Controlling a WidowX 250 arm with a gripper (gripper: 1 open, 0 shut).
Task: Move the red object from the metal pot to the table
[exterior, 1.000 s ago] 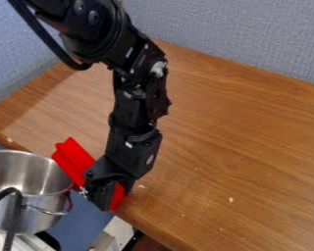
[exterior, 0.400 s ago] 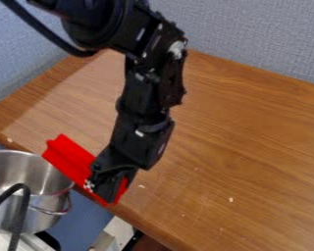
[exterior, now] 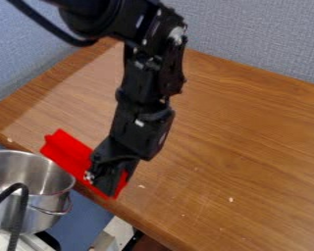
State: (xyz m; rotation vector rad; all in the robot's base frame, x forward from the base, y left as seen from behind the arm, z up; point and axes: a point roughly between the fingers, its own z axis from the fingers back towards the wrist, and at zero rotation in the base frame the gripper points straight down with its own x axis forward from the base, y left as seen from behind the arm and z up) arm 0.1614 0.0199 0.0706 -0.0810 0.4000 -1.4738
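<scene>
In the camera view, the black robot gripper point(exterior: 105, 179) appears pinched on the bright red, elongated blocky plastic piece point(exterior: 68, 152), which slants beside the rim of the shiny silver steel pot point(exterior: 50, 203), seen against the edge of the brown wood-grain tabletop point(exterior: 238, 167). Whether it touches the wood I cannot tell. The grip seems off-centre, the long end jutting toward the pot, so the piece could pivot or slip. Released this near the edge, it might tip off; a swing back could knock the rim.
</scene>
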